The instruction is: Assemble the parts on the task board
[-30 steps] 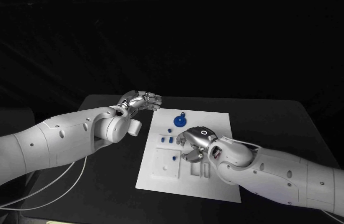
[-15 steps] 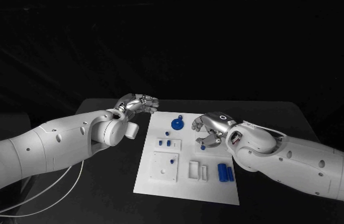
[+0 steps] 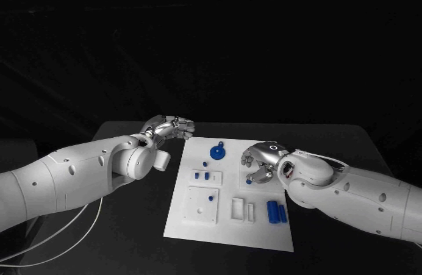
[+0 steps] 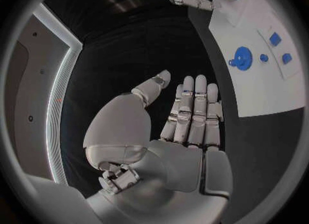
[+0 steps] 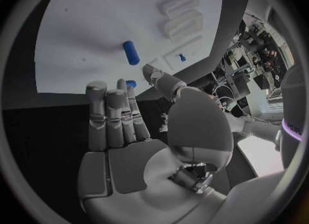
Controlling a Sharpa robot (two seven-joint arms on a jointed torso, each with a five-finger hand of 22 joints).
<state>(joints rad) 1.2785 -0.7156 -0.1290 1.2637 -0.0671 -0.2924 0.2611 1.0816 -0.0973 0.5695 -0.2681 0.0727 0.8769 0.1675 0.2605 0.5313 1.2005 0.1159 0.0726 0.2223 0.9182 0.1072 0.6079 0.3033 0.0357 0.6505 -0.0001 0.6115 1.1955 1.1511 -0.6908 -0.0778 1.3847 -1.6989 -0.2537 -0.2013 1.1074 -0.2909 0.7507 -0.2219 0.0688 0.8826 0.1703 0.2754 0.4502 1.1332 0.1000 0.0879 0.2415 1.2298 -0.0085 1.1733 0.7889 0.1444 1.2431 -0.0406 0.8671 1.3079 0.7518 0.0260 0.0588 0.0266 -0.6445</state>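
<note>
Right hand [image 3: 260, 159] is hovering empty, fingers extended, over the white task board [image 3: 264, 232]; left hand [image 3: 172, 127] is waiting open beside its far corner. Blue parts [image 3: 277, 212] are lying loose on the board. Risk: a low approach could scatter them.

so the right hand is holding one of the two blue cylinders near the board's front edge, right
Not quite. The right hand holds nothing: the right wrist view shows its fingers straight and empty. The head view shows both blue cylinders lying side by side on the task board near its front edge.
</note>
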